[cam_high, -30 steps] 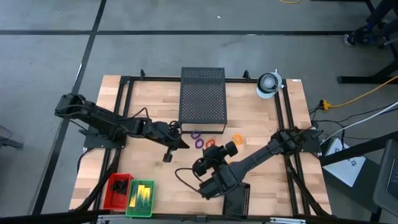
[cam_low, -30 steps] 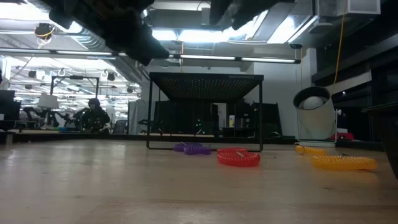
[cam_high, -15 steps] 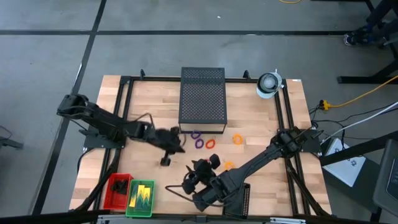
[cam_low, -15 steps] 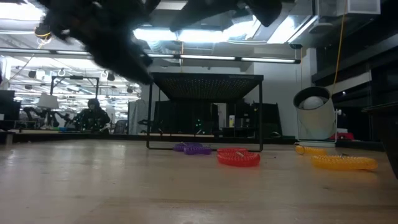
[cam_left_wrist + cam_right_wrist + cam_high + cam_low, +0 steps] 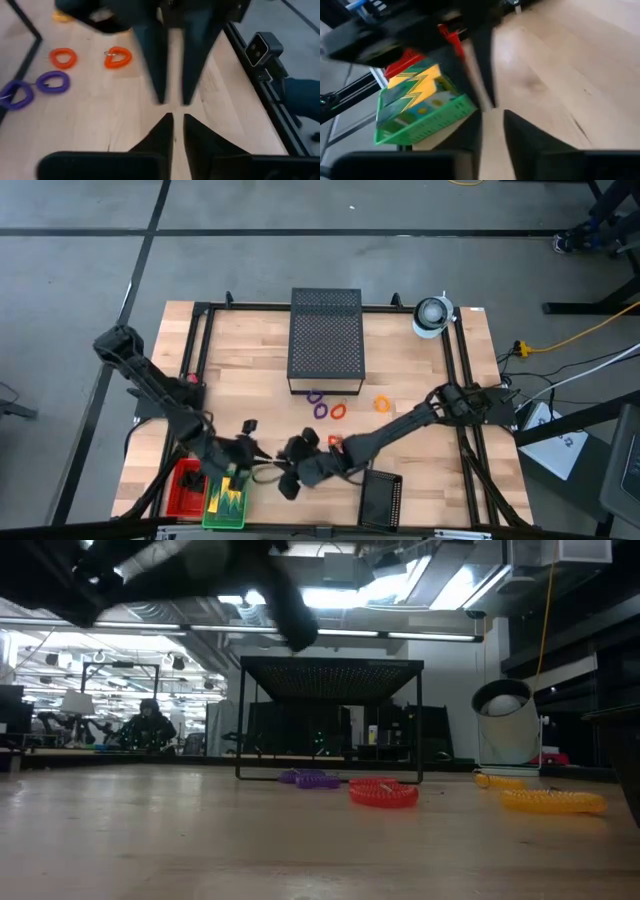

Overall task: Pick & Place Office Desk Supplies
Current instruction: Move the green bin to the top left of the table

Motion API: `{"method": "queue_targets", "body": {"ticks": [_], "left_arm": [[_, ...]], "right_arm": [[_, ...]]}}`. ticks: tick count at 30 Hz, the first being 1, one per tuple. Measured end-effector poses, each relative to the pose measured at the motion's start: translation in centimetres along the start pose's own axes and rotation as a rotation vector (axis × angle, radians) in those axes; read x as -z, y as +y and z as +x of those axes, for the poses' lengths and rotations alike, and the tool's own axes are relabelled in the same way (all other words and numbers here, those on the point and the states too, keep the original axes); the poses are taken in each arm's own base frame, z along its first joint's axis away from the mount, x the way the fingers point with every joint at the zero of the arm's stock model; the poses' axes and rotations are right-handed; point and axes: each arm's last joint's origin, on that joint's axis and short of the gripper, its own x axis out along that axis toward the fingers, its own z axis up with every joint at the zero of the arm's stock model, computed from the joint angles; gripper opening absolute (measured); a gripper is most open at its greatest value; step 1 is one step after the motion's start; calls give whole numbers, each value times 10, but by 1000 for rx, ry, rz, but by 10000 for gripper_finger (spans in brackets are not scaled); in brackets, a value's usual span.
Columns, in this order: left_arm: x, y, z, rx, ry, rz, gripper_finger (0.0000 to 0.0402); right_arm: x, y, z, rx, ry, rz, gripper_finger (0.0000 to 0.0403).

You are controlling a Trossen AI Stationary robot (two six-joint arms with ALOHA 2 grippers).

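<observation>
Left pincer (image 5: 178, 117): tip to tip with the right pincer (image 5: 492, 114), low over the desk (image 5: 240, 360) just beside the green basket (image 5: 435, 117), on its side toward the desk's middle. Both pincers are slightly parted and empty; no item shows between the two. Crayon box (image 5: 228, 495), yellow and green: lying in the green basket at the desk's near edge. Red basket (image 5: 182, 476): touching the green basket on the side away from the pincers, with dark small pieces inside, probably clips. Rings, loose on the desk, well apart from the green basket and farther in: two purple rings (image 5: 318, 403), a red ring (image 5: 338, 411), an orange ring (image 5: 382, 404); one more red piece (image 5: 333, 442) lies nearer, partly covered by the right arm. Black perforated box (image 5: 326, 340): beyond the rings, farthest from the green basket. Step in hand, as judged: a meeting of the arms beside the baskets. Next move, as judged: whichever pincer is to carry something must first grip it, then rise over the basket's rim, centre above it and let go, with the other arm drawing clear first.
</observation>
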Motion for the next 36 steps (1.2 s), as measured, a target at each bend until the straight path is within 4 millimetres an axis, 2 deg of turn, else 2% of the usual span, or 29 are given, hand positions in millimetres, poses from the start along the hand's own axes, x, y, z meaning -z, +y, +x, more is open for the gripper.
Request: {"method": "queue_targets", "body": {"ticks": [3,7,12,16,19,25,27,32,36], "left_arm": [[7,-9,-8,-28,-9,-27,71],[14,-12,-12,-35,25,-47,116],[14,-9,-12,10,168,100,161],[4,1,-15,12,370,127,172],[-9,3,-21,-7,432,162,172],[-29,-4,-32,157,547,138,173],[-27,-7,-36,192,598,95,173],[-14,-17,-47,154,690,16,169],[-6,-27,-53,166,738,-40,136]], "right_arm": [[-6,-5,4,-39,30,9,136],[-7,-4,5,-83,55,-5,198],[-8,-5,5,-94,62,-4,238],[-8,-4,5,-97,62,-4,244],[-8,-4,5,-108,72,-4,242],[-8,-4,5,-111,78,-5,235],[-7,-4,5,-107,82,-7,235],[-8,-5,5,-108,80,-45,235],[-11,-8,7,-104,76,-58,235]]}}
